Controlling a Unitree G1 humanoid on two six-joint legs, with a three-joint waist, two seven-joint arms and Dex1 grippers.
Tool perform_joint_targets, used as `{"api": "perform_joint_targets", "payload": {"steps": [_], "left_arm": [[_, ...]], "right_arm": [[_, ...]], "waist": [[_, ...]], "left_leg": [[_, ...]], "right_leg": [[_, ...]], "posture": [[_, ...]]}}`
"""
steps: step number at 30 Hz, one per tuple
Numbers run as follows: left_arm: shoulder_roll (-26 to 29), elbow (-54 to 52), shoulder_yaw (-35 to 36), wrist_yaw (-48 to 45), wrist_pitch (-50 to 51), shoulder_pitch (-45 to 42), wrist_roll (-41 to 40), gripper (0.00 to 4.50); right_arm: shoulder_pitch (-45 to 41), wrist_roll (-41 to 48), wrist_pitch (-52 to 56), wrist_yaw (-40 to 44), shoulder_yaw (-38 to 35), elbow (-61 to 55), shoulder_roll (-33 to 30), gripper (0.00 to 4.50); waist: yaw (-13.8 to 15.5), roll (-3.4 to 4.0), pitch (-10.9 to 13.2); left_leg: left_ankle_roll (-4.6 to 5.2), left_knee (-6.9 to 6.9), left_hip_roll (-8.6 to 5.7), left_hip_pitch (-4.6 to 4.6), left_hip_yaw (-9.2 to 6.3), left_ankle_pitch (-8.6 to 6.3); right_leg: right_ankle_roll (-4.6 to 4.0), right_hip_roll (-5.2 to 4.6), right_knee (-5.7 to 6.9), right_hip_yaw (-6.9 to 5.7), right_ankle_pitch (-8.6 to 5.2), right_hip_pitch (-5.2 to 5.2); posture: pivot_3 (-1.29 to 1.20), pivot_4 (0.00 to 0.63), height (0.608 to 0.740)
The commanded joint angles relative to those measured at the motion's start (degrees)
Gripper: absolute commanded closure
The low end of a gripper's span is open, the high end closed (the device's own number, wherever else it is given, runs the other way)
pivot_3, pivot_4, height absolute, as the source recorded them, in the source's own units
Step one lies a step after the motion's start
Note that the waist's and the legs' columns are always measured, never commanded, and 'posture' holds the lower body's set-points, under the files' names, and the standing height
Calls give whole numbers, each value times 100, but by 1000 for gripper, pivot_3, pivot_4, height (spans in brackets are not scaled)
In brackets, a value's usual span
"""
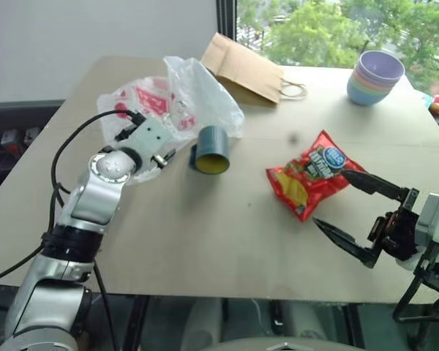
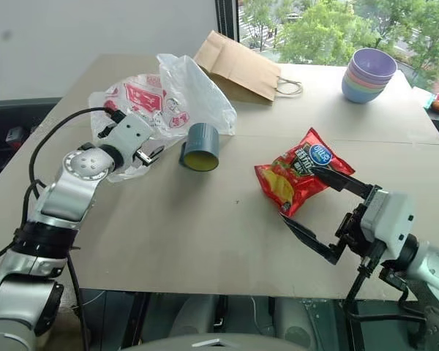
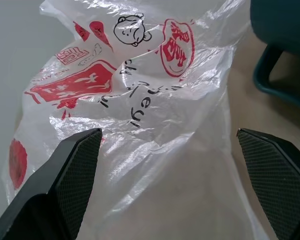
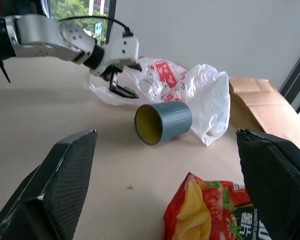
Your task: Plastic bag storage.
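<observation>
The bag [image 1: 177, 102] is faced directly by the nearer left gripper [image 4: 121, 89], jaws apart, nothing held.

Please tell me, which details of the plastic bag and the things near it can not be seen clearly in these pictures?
- Plastic bag: its near edge is hidden by the left hand in the head views; handle loops cannot be picked out among the crumpled folds.
- Whether the bag holds anything: the film is too creased to tell.
- Green cup: cut off by the edge in the left wrist view.
- Snack packet: its small print is too small to read.
</observation>
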Motion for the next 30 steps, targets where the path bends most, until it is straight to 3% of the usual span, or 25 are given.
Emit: {"api": "perform_joint_targets", "payload": {"steps": [1, 6, 13, 14, 15, 16, 19, 27, 30], "left_arm": [[125, 497, -263, 199, -619, -428, 749, 28], [120, 1699, -707, 290, -1577, -1086, 1495, 28], [-182, 2229, -228, 119, -1887, -1373, 1101, 2849], [-237, 2163, -95, 64, -1784, -1367, 947, 2849], [-289, 2072, 35, 12, -1685, -1359, 815, 3272], [-377, 1904, 258, -113, -1373, -1357, 556, 3336], [-580, 1361, 773, -528, -311, -1394, -90, 4385], [-615, 639, 1293, -847, 1279, -1844, -699, 4385], [-589, 396, 1326, -835, 1564, -1807, -757, 4385]], "right_arm": [[-77, 53, -187, -61, 113, -246, 30, 0], [-25, -208, -361, -69, 423, -186, 143, 0], [-274, -450, -393, -205, 871, -44, 260, 0], [-332, -430, -379, -213, 917, -27, 270, 0], [-394, -423, -377, -198, 965, 6, 269, 0], [-556, -391, -327, -173, 1101, 66, 272, 0], [-1379, -1005, -90, -289, 1766, 545, 208, 0], [-3669, -3646, 680, -1204, 3793, 2648, 636, 0], [-4384, -3823, 783, -1125, 4254, 3317, 1211, 0]], "waist": [[11, -1, 1], [45, -2, 0], [41, -3, 1], [40, -3, 1], [40, -3, 1], [39, -5, 2], [-7, -12, 5], [-109, -15, 5], [-117, -14, 5]], "left_leg": [[0, 0, 0, 0, 0, 0], [0, 1, -1, -2, 1, 0], [0, 2, -3, -7, 2, 0], [0, 2, -3, -7, 2, 0], [0, 3, -2, -7, 2, 0], [0, 3, -2, -7, 1, 0], [1, 8, -1, -6, 1, 0], [1, 13, -2, -12, -9, 2], [0, 16, -5, -50, -14, 2]], "right_leg": [[0, 0, 0, 0, 0, 0], [0, 0, 0, 0, 0, 0], [8, -1, -1, 0, 5, -3], [9, -1, 0, 0, 6, -3], [10, -2, 0, -1, 6, -3], [10, -1, 1, -1, 7, -2], [16, -1, 4, -2, 10, -2], [5, 7, 15, -7, 25, -7], [-1, 4, 15, -8, 31, -43]], "posture": [[0, 150, 740], [0, 150, 740], [0, 150, 740], [0, 150, 740], [0, 150, 740], [0, 150, 740], [0, 150, 740], [0, 150, 740], [0, 150, 740]]}}
